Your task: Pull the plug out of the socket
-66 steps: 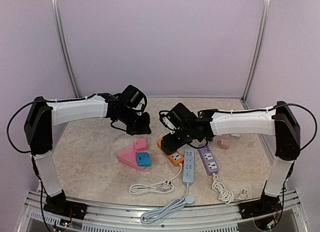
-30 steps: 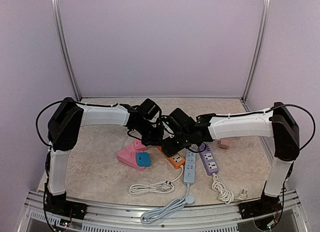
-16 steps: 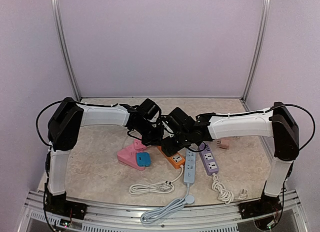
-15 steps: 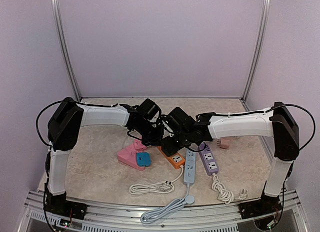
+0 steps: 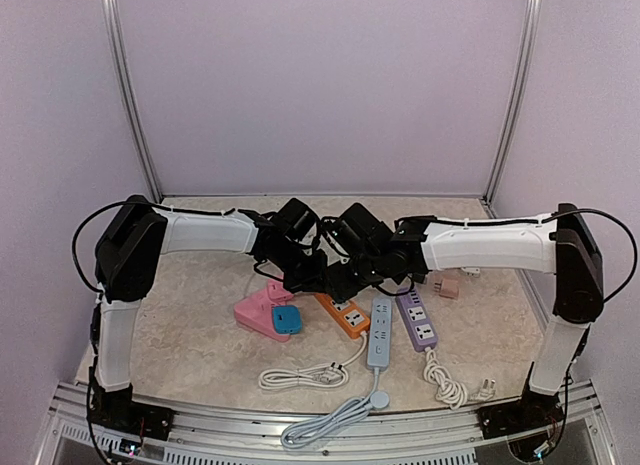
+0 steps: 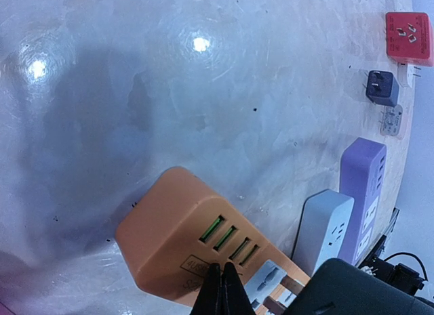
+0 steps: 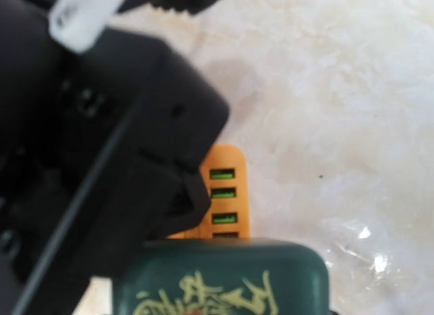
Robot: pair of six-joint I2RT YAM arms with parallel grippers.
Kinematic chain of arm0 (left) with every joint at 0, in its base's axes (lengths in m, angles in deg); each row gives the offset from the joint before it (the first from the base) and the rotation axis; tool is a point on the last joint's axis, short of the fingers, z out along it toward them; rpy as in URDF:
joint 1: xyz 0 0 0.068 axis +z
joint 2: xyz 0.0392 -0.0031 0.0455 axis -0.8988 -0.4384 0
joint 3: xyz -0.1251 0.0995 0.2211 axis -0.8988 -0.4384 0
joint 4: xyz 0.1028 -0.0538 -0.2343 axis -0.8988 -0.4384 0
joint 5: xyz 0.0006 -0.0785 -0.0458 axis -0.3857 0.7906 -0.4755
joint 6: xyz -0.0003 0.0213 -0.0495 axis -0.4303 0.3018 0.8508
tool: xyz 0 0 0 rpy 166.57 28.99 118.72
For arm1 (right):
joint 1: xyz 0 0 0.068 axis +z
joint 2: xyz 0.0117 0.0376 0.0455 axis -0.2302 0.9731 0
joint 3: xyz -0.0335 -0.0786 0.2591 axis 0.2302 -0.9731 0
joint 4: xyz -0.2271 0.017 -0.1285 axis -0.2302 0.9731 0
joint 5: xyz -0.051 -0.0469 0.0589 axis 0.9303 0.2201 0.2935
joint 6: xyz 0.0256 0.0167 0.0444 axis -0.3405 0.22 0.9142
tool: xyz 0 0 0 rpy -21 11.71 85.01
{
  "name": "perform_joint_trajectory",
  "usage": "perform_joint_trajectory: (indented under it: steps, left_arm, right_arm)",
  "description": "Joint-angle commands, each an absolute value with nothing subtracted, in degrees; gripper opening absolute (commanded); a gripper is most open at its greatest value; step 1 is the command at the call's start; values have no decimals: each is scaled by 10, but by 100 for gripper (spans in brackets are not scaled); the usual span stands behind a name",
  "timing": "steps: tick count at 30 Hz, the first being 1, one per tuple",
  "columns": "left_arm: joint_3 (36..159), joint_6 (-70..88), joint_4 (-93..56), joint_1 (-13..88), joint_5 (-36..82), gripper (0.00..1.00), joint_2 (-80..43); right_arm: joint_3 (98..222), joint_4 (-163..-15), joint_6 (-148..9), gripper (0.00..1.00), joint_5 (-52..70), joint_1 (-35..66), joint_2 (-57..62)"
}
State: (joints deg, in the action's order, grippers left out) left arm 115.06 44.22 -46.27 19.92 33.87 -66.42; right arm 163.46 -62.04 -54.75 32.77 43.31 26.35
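Observation:
An orange power strip (image 5: 347, 314) lies at the table's middle; it also shows as the orange power strip (image 6: 178, 235) with green USB slots and as the orange power strip (image 7: 228, 186). My left gripper (image 6: 222, 282) is shut, its tips pressed down on the strip's top. A dark green plug (image 7: 224, 280) with a yellowish print fills the bottom of the right wrist view, and my right gripper (image 5: 347, 278) is shut on it. The dark green plug (image 6: 352, 288) sits raised above the grey socket face, with its metal prongs (image 6: 290, 286) showing.
A grey strip (image 5: 377, 331) and a purple strip (image 5: 417, 320) lie right of the orange one. A pink block (image 5: 260, 311) with a blue adapter (image 5: 287, 320) sits to its left. White cables (image 5: 300, 376) coil at the front. A small pink adapter (image 5: 448, 286) lies at the right.
My right gripper has risen slightly with the plug. The left gripper stays pressed on the orange strip, where it arrived two seconds ago.

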Motion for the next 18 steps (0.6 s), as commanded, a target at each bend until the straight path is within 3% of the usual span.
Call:
perform_joint_trajectory:
  steps: [1,10,18]
  left_arm:
    - [1120,442,-526,194,313,2,-712]
    - [1166,423,-552,188,306,2,-705]
    - [1260,391,-594,175,295,2,-698]
  right_arm:
    - [1632,-628,-546,37,338,432,210]
    - [1594,-632,-527,38,331,402,174]
    - [1563,-688,-509,38,269,315,163]
